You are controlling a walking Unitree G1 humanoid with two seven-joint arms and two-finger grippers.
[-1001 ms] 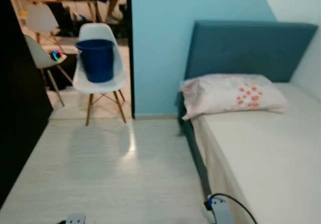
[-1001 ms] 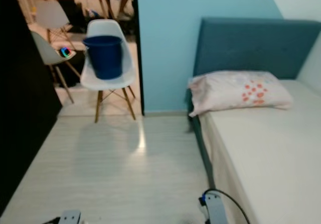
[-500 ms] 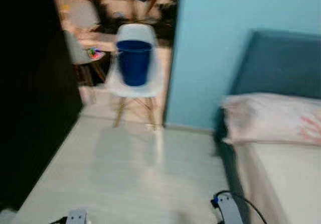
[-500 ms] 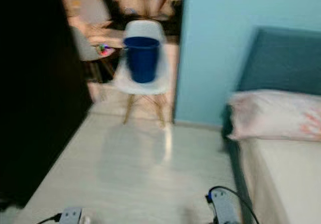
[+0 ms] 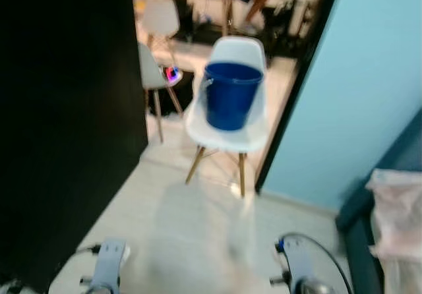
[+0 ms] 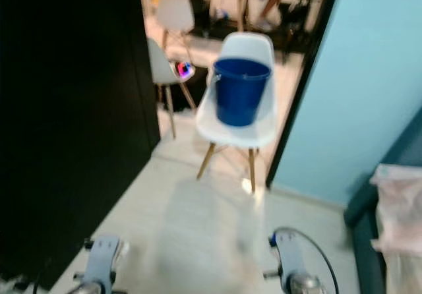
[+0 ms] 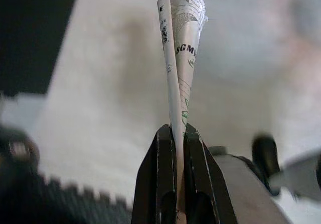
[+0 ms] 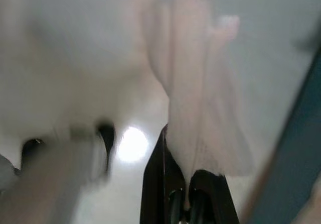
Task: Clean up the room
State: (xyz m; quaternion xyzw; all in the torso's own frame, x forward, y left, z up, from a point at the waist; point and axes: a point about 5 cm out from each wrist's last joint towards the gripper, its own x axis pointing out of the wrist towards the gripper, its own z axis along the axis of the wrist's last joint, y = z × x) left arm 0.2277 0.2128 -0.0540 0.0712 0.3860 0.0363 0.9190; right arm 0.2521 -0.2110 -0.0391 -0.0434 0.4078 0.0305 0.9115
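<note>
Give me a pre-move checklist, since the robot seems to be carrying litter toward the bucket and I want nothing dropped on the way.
1. Left gripper shut on the folded printed paper: ok, the paper is pinched between its fingers.
2. Right gripper shut on the pale crumpled sheet: ok, though that view is blurred.
3. Blue bucket upright on the white chair ahead: ok.
4. Floor between the robot and the chair free of obstacles: ok as far as seen.
5. Bucket within reach: not ok, it stands well ahead, in the doorway.
6. What is already in the bucket: cannot tell.
</note>
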